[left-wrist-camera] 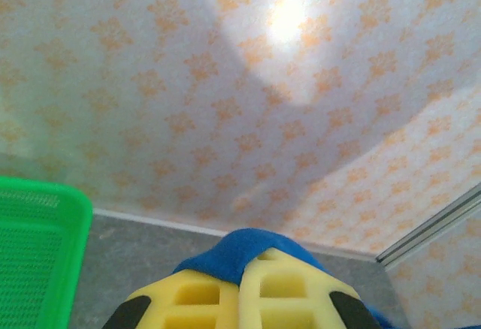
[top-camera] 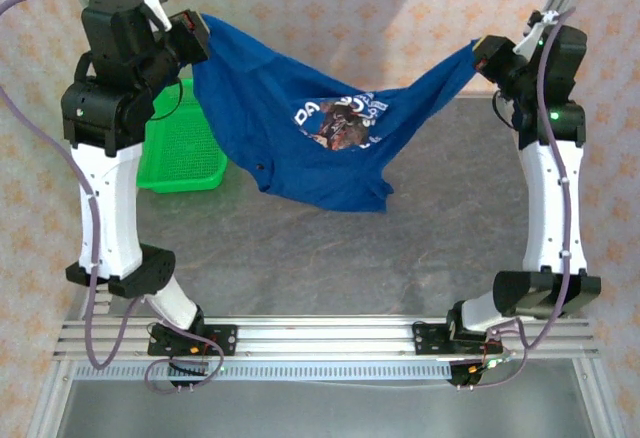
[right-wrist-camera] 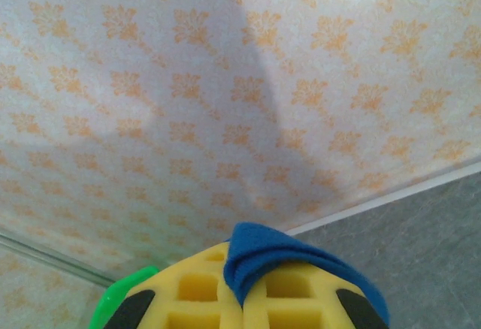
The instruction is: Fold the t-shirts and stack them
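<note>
T-shirt (top-camera: pixel 290 148) hangs stretched in the air above the table (top-camera: pixel 400 248), sagging in the middle. Left end effector (top-camera: pixel 196 34) and right end effector (top-camera: pixel 482 55) each clench an upper corner of its cloth.

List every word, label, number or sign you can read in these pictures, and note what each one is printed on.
No text here is clear enough to quote.
White lettering on the chest print of the blue t-shirt: creased, tilted and too small to read.
On the green basket: no label or writing can be seen.
</note>
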### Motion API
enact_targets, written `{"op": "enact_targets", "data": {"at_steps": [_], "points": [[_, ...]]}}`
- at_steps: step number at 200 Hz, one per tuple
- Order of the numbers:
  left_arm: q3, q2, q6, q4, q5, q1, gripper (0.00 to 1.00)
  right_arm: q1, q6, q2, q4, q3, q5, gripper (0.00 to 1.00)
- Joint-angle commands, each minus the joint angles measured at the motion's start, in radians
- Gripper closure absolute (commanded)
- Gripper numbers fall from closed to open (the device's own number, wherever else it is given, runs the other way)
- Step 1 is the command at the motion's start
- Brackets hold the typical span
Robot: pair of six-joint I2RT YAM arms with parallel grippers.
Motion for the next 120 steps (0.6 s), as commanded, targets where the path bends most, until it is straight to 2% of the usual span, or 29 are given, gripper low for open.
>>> {"op": "enact_targets", "data": {"at_steps": [1,49,69,83,101,120], "points": [[0.090,0.064,-0.050,0.145,0.112,0.028,1.00,-0.006,-0.007,0.074,0.073,0.091,0.022,1.00],[0.191,0.156,-0.162,0.320,0.253,0.070,1.00,-0.008,0.010,0.174,0.211,0.206,0.078,1.00],[0.190,0.140,-0.120,0.316,0.308,0.071,1.00,-0.008,0.009,0.120,0.328,0.103,0.093,1.00],[0.165,0.112,-0.073,0.266,0.338,0.071,1.00,-0.009,-0.003,0.047,0.414,-0.047,0.106,1.00],[-0.005,0.021,-0.059,0.215,0.366,0.060,1.00,-0.008,-0.009,-0.078,0.526,-0.309,0.158,1.00],[-0.393,-0.145,-0.067,0.291,0.341,0.018,1.00,-0.007,-0.007,-0.215,0.605,-0.593,0.192,1.00]]}}
